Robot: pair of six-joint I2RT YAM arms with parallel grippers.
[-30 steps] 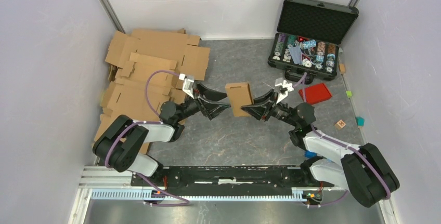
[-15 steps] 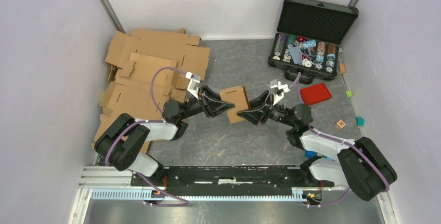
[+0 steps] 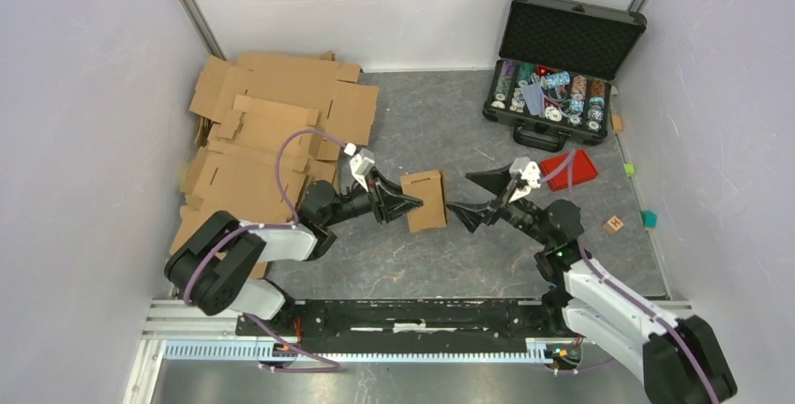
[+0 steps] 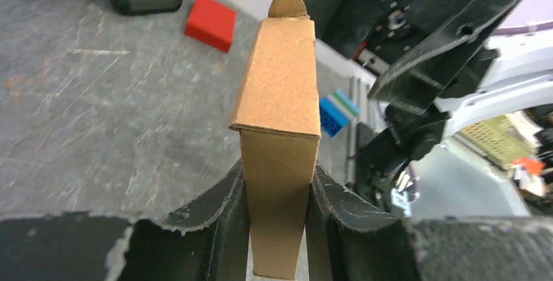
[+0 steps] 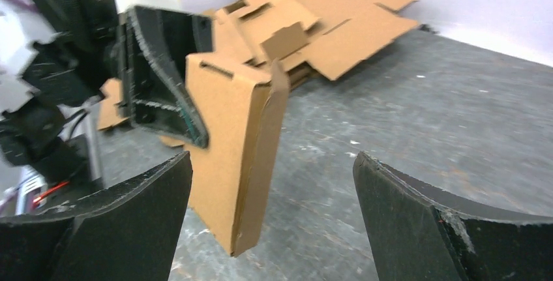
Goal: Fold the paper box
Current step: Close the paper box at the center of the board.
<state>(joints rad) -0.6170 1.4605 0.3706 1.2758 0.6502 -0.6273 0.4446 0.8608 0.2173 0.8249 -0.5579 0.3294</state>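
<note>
1. L tool (image 3: 397, 204): fingers are pressing on both broad faces of the paper box (image 3: 427, 200) and are pinching it at its left edge. In the left wrist view the box is sitting between the two finger pads (image 4: 228, 196), narrow side toward the camera, with a rounded tab showing at its far end.

2. R tool (image 3: 474, 196): jaws are standing spread wide and are gripping nothing. Its tips are pointing at the box's right edge from just beside it. In the right wrist view the box is showing ahead of the gap, closer to one finger.

3. Box pos.: it is in the air near the centre of the worktop (image 3: 422, 259), between the two tools, with one flap angled off the main panel. Its lower edge is not touching the surface.

4. Other items: flat cardboard sheets (image 3: 272, 123) are lying stacked at the far-left corner. An open black case (image 3: 562, 67) is standing at the far-right corner. A red lid (image 3: 569, 169) is lying in front of the case, near the R arm.
</note>
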